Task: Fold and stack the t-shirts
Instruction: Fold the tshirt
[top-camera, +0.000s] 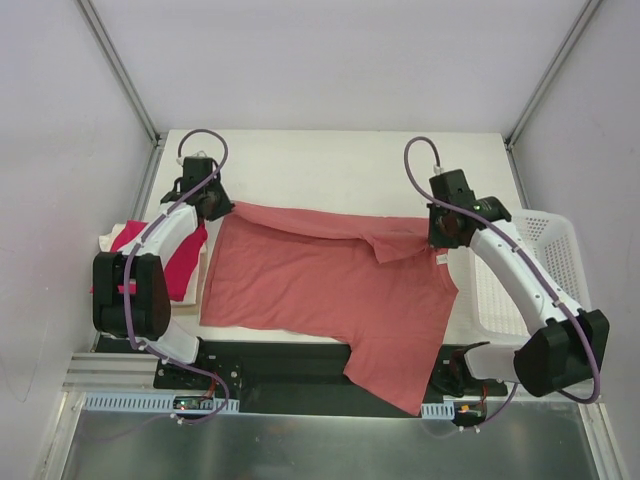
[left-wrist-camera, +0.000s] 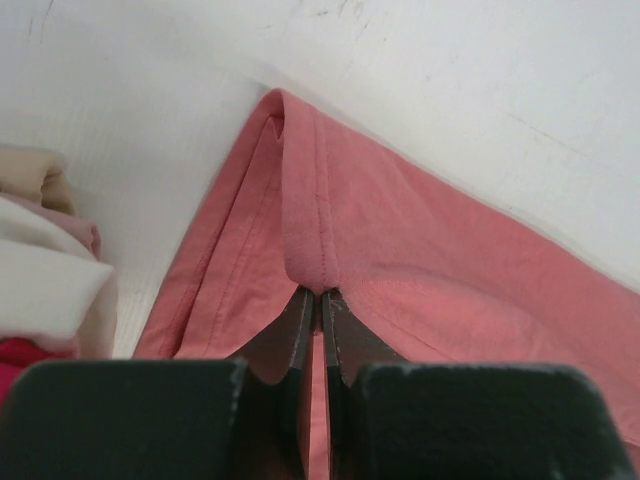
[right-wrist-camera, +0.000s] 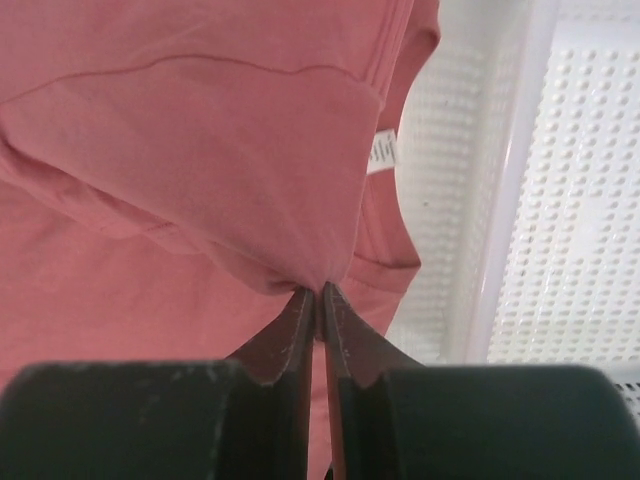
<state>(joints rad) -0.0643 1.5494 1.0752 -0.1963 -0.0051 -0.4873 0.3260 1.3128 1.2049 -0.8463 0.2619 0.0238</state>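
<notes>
Right in front of your left wrist camera, the left hand (left-wrist-camera: 318, 292) is clenched on a hemmed fold of the salmon t-shirt (left-wrist-camera: 420, 250). Its two dark fingers are pressed together, with the cloth pinched at their tips. In your right wrist camera, the right hand (right-wrist-camera: 320, 288) is grasping the same shirt, a bunched peak of fabric caught between its fingers. A small white label (right-wrist-camera: 381, 152) shows on the cloth above.

From overhead, you see the shirt spread across the middle of the white counter (top-camera: 340, 170). The left hand holds its far left corner and the right hand its far right side, where the fabric is folded back on itself. The shirt's near right part hangs over the counter's near edge onto the black base rail (top-camera: 270, 360).

Just left of the shirt lies the folded magenta-red t-shirt (top-camera: 178, 262), with cream t-shirts (left-wrist-camera: 45, 290) against it. The white mesh basket (top-camera: 545, 250) stands at the counter's right edge, just beside the right hand.
</notes>
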